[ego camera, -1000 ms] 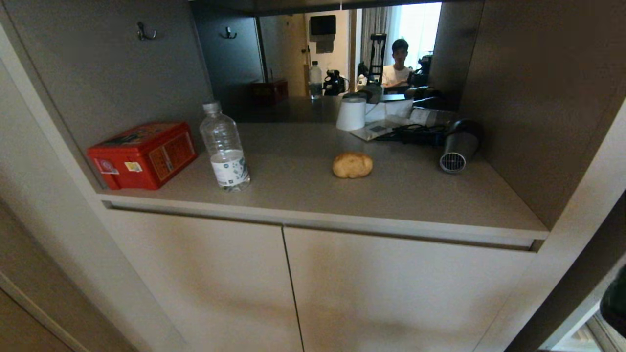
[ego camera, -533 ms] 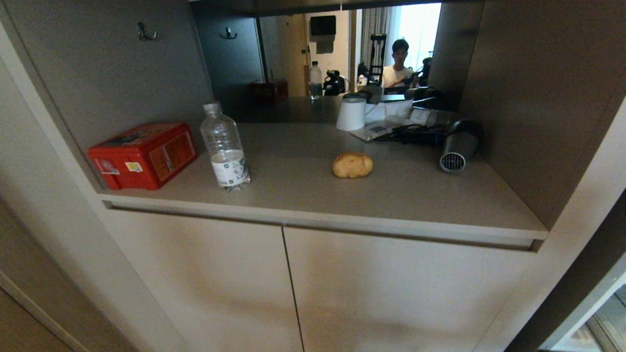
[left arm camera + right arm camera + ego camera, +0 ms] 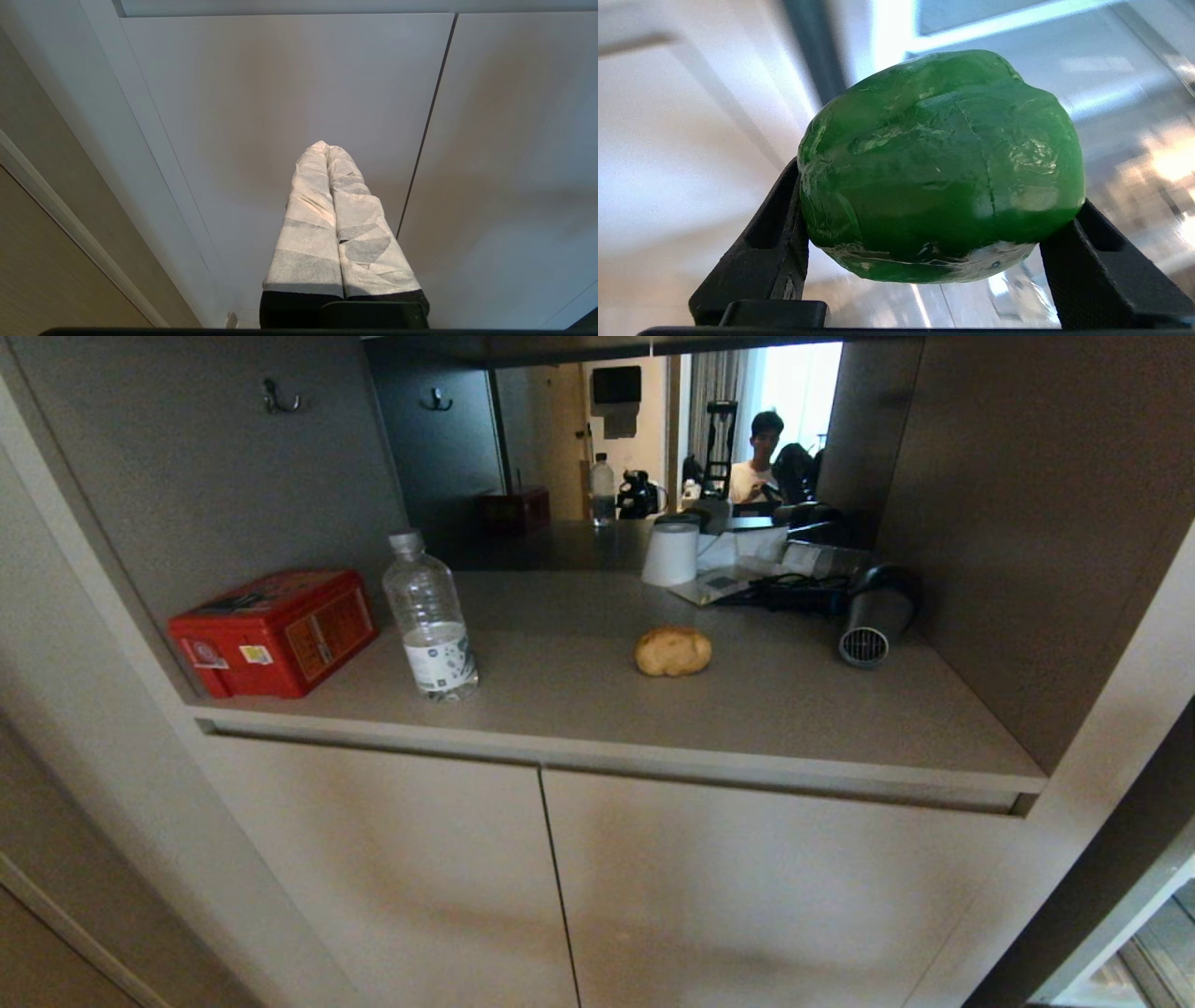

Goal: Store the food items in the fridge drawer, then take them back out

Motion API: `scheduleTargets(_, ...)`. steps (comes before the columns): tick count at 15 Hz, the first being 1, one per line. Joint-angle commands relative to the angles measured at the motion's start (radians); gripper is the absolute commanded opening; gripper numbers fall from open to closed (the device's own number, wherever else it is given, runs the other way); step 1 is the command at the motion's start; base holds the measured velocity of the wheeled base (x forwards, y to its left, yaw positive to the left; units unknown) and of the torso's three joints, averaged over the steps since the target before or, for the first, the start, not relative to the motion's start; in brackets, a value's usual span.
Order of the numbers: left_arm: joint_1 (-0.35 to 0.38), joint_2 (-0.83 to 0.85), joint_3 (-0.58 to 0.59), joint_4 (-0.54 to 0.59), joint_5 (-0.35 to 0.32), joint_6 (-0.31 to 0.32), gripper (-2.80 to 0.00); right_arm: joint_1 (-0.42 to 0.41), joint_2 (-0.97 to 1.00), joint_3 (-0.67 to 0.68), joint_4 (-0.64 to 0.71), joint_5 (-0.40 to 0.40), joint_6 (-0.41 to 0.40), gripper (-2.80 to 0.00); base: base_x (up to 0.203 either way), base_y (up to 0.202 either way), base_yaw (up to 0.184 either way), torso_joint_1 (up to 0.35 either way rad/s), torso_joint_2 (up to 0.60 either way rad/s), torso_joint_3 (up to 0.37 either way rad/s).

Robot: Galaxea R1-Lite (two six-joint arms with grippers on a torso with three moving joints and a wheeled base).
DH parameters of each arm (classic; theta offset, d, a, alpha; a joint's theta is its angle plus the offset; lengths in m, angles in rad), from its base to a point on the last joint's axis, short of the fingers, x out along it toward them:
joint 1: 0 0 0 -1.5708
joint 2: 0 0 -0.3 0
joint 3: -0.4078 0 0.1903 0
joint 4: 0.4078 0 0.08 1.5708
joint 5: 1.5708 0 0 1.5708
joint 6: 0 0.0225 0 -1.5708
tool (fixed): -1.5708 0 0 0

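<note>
Right wrist: glossy lumpy green pepper

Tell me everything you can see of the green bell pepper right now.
The green bell pepper shows only in the right wrist view. It is glossy, deep green and lumpy, with shallow creases between its lobes, a plastic-like sheen and pale scuffed patches along its lower edge. It looks whole; no stem is visible from this side. The right pincer holds it off any surface, one black finger pressed against each side. The background behind it is blurred, so its exact place is unclear.
</note>
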Motion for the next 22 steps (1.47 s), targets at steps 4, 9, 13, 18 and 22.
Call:
scheduleTargets(4,0.0,-0.002,0.011,0.0,0.0,-0.001,-2.8,-0.321,0.231,-0.038,-0.01,0.137,-0.035,-2.8,0.0,0.0,0.0,0.0,0.0,0.0)
scheduleTargets(9,0.0,-0.002,0.011,0.0,0.0,0.0,-2.8,-0.51,0.512,-0.064,-0.157,0.256,-0.041,-2.8,0.0,0.0,0.0,0.0,0.0,0.0)
scheduleTargets(13,0.0,-0.002,0.011,0.0,0.0,0.0,-2.8,-0.575,0.728,-0.057,-0.307,0.265,-0.033,-2.8,0.0,0.0,0.0,0.0,0.0,0.0)
scheduleTargets(18,0.0,-0.002,0.011,0.0,-0.001,-0.001,-2.8,-0.625,0.95,-0.085,-0.453,0.268,-0.033,-2.8,0.0,0.0,0.0,0.0,0.0,0.0)
scheduleTargets(22,0.0,-0.002,0.011,0.0,0.0,0.001,-2.8,-0.642,1.058,-0.147,-0.471,0.269,-0.034,-2.8,0.0,0.0,0.0,0.0,0.0,0.0)
